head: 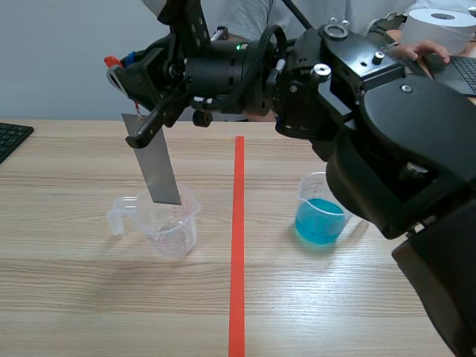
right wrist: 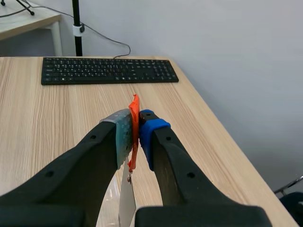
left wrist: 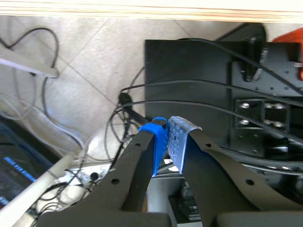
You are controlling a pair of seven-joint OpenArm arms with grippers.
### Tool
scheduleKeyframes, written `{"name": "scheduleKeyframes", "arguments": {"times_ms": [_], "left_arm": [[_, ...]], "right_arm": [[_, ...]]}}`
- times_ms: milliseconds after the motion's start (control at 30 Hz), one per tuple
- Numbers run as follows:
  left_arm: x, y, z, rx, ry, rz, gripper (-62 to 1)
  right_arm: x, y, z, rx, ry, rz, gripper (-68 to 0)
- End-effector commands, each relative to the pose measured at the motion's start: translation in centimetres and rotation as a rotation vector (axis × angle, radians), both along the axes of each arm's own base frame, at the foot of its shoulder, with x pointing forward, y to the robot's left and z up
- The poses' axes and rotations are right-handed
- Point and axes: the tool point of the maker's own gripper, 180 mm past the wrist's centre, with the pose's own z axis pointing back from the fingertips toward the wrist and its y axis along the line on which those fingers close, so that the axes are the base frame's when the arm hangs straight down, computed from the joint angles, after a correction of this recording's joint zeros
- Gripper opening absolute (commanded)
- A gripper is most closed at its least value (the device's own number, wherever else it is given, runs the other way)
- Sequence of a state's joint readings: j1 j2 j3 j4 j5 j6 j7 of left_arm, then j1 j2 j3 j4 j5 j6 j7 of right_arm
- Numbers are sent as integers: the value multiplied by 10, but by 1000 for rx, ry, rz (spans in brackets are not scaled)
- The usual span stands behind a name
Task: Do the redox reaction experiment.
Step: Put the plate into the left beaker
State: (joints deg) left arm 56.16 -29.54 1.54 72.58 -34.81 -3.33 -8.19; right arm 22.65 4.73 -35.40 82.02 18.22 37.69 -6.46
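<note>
1. At the tip of the right hand (right wrist: 135,127) sits the orange top of the metal strip (head: 158,167). The hand pinches it tight, high over the table (head: 74,290).
2. Under the hand, the strip hangs down and leans a little. Its low end is at the mouth of the clear cup (head: 169,227). I cannot tell if it dips inside. The clear cup looks empty.
3. Across the red tape line (head: 237,245), well apart from the clear cup, stands the blue cup (head: 321,216). It has blue water (head: 320,223) in it. I think the strip has to go in the clear cup to make the change happen.
4. To do this well, I think the hand should pinch hard, since it holds only the thin top. A loose pinch could let the strip slip or swing.
5. It should lower the strip straight into the clear cup first. Then the low end does not catch the rim and tip the light clear cup.
6. Next it should open and let the strip go in the clear cup. A bump could tip the clear cup.
7. Far off, the left hand (left wrist: 166,137) is pressed together on nothing. It is down below the table, over the floor (left wrist: 94,61) and some wires (left wrist: 118,123). It is out of the way there.
</note>
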Motion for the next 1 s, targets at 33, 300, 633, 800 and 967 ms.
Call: {"name": "scheduleKeyframes", "arguments": {"times_ms": [33, 300, 633, 800, 967], "left_arm": [[6, -1, 3, -5, -26, 3, -568], [6, -1, 3, -4, -23, 3, -568], [2, -1, 0, -4, 0, 1, -558], [3, -1, 1, -4, -1, 1, -352], [3, -1, 1, -5, -1, 1, -79]], "right_arm": [[6, 2, 8, 41, -16, -2, -660], [14, 5, -23, 12, 0, -19, -660], [16, 9, -48, -23, 5, -18, -660], [17, 8, -53, -56, -8, -19, -555], [14, 10, -53, -58, -4, -4, -300]]}}
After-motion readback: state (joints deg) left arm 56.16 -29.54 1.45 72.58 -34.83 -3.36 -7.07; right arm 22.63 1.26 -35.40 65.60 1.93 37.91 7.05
